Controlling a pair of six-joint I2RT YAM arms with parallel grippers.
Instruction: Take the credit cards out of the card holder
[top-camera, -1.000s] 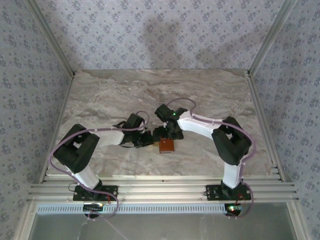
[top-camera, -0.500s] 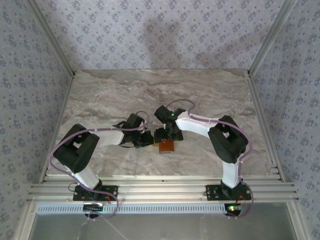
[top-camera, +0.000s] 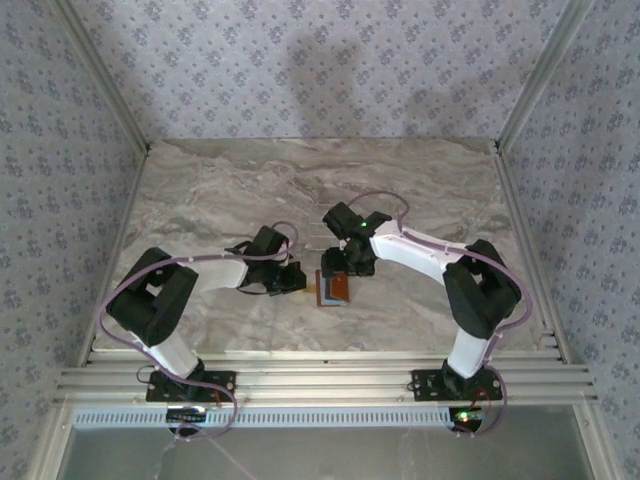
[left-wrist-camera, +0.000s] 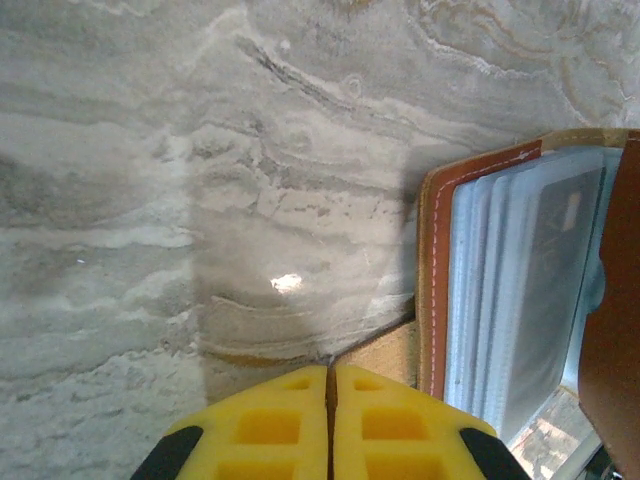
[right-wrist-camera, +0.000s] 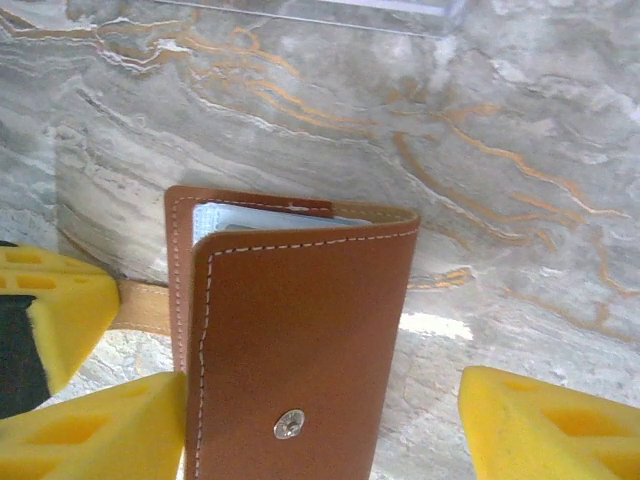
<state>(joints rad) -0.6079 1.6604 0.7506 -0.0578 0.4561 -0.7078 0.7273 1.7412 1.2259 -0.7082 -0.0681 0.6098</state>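
Right wrist view: right tool (right-wrist-camera: 315, 400) is open and straddles the card holder (right-wrist-camera: 300, 320) at low centre frame. One pad touches its stitched edge and the other stands apart, probably lining up to grip. Left tool (left-wrist-camera: 330, 380) is closed, pads together by the tan strap (left-wrist-camera: 385, 355), seemingly to anchor it on the bench (right-wrist-camera: 520, 150). Credit cards (left-wrist-camera: 530, 270) sit inside their sleeves just left of centre frame.

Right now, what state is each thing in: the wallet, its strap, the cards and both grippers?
Wallet: cover ajar, not spread fully open.
Strap: unfastened, sticking out to the side.
Cards: inside the clear sleeves, none out.
Left gripper: shut, fingertips at the strap.
Right gripper: open, one finger on each side of the wallet.
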